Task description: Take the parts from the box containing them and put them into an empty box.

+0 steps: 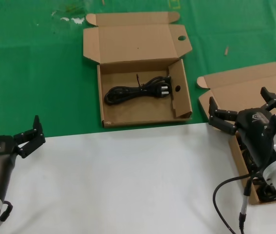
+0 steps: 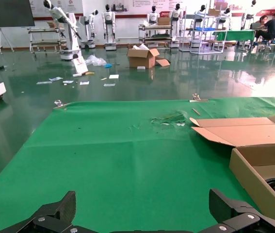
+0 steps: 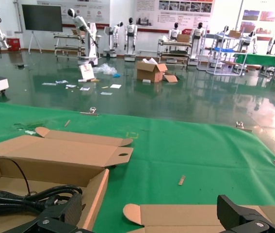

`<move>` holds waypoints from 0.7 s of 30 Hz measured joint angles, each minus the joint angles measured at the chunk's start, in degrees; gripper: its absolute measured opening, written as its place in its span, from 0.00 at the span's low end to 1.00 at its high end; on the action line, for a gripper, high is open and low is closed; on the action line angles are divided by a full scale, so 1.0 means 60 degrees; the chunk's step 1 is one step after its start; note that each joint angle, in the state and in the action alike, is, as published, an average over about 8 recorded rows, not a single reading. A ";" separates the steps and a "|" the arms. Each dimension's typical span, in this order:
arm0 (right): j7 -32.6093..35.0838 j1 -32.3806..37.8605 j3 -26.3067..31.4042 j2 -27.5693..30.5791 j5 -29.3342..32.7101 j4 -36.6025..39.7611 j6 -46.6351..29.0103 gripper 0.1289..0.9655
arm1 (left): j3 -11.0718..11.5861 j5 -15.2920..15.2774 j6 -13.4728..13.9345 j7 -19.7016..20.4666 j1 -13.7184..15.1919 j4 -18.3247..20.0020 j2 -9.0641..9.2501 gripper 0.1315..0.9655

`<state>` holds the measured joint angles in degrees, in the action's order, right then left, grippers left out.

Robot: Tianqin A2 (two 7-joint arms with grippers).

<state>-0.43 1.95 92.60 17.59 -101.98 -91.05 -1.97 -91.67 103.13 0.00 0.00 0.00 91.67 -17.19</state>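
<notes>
Power cord [image 1: 137,91], one black tied bundle: lying inside wide shallow box [image 1: 142,116], lid open. Similar box [image 1: 215,100], right of that box: mostly hidden behind right gripper [image 1: 242,111]; contents dark, hard to make out. Right gripper: fingers spread, empty, above right box. Left gripper [image 1: 29,135]: fingers apart, empty, well left of wide box. Green mat [image 1: 35,73] under left box; white tabletop [image 1: 128,180] nearer. Hall floor [image 2: 127,82] beyond mat: littered, glossy.
</notes>
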 joint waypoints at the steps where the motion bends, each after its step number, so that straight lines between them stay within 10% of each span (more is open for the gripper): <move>1: 0.0000 0.0000 0.0000 0.0000 0.0000 0.0000 0.0000 1.00 | 0.0000 0.0000 0.0000 0.0000 0.0000 0.0000 0.0000 1.00; 21: 0.0000 0.0000 0.0000 0.0000 0.0000 0.0000 0.0000 1.00 | 0.0000 0.0000 0.0000 0.0000 0.0000 0.0000 0.0000 1.00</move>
<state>-0.43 1.95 92.60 17.59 -101.98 -91.05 -1.97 -91.67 103.13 0.00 0.00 0.00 91.67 -17.19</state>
